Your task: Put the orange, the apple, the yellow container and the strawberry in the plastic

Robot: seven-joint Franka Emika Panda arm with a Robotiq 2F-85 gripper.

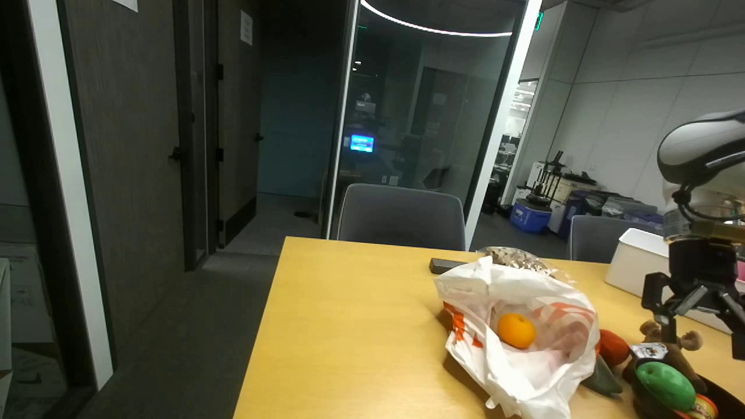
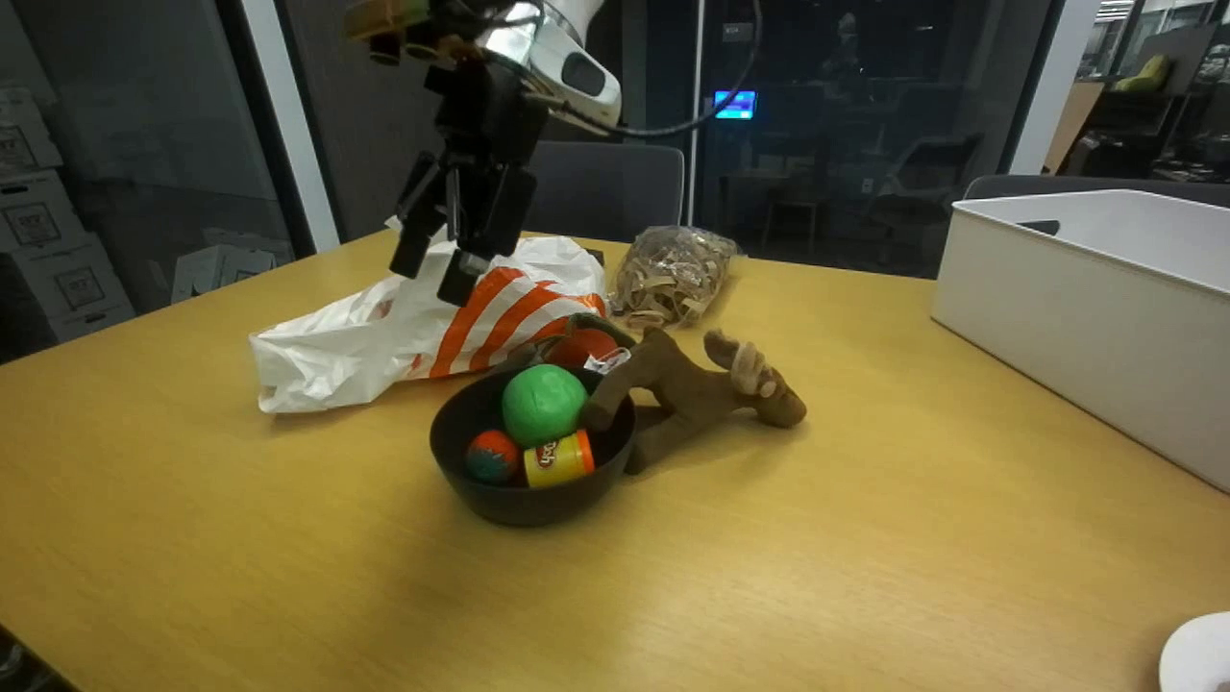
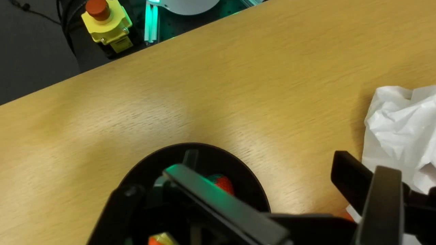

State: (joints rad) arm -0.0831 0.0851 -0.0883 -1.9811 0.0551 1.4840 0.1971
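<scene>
Gripper [image 2: 432, 271], upper left of centre in an exterior view, jaws parted; below, in a dark bowl [image 2: 533, 505] near mid-frame, one green fruit [image 2: 544, 406], one strawberry [image 2: 492, 457] and one yellow container [image 2: 557, 461]; one plastic bag [image 1: 527, 384], lower right of an exterior view, holding one orange [image 1: 516, 330].

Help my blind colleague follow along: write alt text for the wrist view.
Open gripper partly hiding a black bowl that holds a strawberry and a barely visible yellow container. A white plastic bag lies on the table at right.

Apparently "Doh" on the yellow container [image 2: 567, 463], box labels [image 2: 82, 288] and door sign [image 1: 247, 27] illegible
</scene>
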